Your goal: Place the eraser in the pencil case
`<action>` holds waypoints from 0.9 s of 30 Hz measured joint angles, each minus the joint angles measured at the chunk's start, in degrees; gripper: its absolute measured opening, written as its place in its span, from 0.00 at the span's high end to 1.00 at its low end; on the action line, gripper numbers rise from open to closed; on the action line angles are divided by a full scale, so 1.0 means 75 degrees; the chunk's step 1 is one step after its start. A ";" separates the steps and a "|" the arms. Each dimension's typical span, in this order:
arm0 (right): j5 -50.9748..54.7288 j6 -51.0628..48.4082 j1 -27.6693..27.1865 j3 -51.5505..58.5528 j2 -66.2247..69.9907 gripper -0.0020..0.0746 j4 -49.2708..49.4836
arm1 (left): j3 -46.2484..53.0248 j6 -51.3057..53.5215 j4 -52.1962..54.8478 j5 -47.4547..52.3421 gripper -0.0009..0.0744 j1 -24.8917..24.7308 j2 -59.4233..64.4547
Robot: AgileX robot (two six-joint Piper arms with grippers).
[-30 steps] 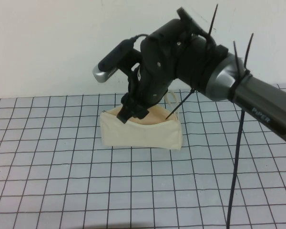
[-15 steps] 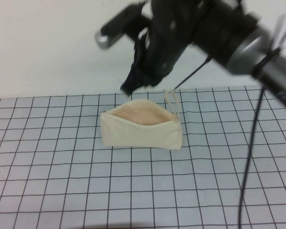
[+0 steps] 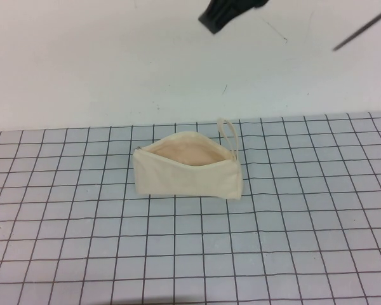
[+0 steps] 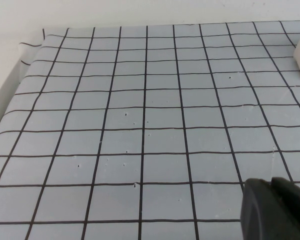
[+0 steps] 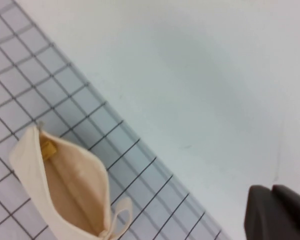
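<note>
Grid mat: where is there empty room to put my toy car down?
Lots of room. The grid mat is bare in front of the pencil case and on both sides. The eraser sits inside the case. The right claw hangs high above; the left claw hovers over bare mat.

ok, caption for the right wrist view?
Tan-yellow eraser block inside open cream fabric zip pouch on grid mat; right gripper raised above.

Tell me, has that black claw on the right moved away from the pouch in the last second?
Yes. The right gripper has risen from the mouth of the pencil case to the high view's top edge. The eraser lies inside. The left gripper sits apart over the mat.
</note>
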 joint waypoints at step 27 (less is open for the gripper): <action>-0.1201 -0.0632 0.1278 0.1616 -0.3530 0.97 -0.0641 | 0.0000 0.0000 0.0000 0.0013 0.99 0.0000 0.0000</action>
